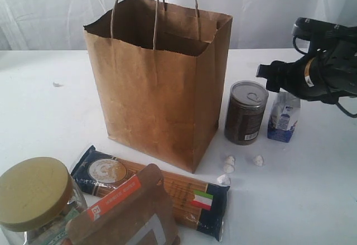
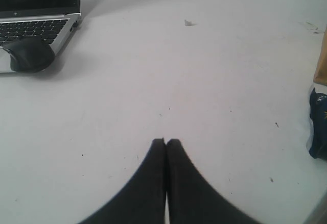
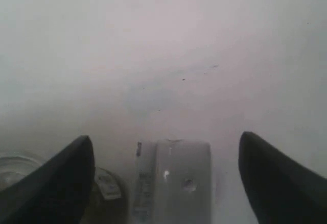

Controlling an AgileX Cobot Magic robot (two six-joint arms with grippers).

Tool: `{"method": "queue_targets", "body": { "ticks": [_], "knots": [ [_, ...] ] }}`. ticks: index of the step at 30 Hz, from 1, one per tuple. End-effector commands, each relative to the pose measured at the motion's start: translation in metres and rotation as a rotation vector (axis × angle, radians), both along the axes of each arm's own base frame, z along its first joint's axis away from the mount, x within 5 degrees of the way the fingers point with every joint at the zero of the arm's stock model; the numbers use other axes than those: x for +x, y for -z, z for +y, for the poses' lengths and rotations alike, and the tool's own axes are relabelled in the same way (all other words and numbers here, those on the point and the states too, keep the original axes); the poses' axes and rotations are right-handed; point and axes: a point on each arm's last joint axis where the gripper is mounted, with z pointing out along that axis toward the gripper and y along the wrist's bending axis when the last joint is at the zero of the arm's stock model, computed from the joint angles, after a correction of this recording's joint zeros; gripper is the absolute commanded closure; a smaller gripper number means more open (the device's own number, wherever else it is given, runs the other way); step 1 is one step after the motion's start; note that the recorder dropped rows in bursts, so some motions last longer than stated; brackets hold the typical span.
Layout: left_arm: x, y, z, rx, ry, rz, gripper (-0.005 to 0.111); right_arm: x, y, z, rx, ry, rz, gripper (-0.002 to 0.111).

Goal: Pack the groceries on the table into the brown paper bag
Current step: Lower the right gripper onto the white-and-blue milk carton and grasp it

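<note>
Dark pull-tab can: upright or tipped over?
Upright. The dark pull-tab can stands on its base on the table, lid facing up, beside the brown paper bag.

I count one two-handled brown paper bag (image 1: 156, 89). Of the groceries I can make out five, one of each: dark pull-tab can (image 1: 245, 114), small blue-white carton (image 1: 283, 119), gold-lidded glass jar (image 1: 33, 195), orange-labelled brown pouch (image 1: 125, 214) and long spaghetti pack (image 1: 178, 192). Four small white crumpled lumps (image 1: 229, 160) lie on the table (image 1: 312, 189), plus one white scrap (image 1: 57, 83) towards its left edge. My left wrist view adds one laptop (image 2: 36, 27) and one black mouse (image 2: 28, 55).
</note>
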Motion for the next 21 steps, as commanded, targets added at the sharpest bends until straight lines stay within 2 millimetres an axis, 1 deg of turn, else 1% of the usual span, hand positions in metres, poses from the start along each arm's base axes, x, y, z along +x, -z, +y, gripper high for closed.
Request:
{"method": "queue_targets", "body": {
  "ticks": [1,6,14,16,21],
  "knots": [
    [0.0,0.001,0.0,-0.008,-0.001,-0.006,0.107,0.005,0.014,-0.002,-0.026,0.017,0.046,0.038],
    [0.0,0.001,0.0,-0.008,-0.001,-0.006,0.107,0.006,0.022,-0.002,-0.032,0.017,0.069,0.038],
    [0.0,0.001,0.0,-0.008,-0.001,-0.006,0.107,0.006,0.023,-0.002,-0.035,0.017,0.071,0.038],
    [0.0,0.001,0.0,-0.008,-0.001,-0.006,0.107,0.006,0.023,-0.002,-0.038,0.02,0.073,0.043],
    [0.0,0.001,0.0,-0.008,-0.001,-0.006,0.107,0.004,0.024,-0.006,-0.065,0.056,0.103,0.066]
  ]
}}
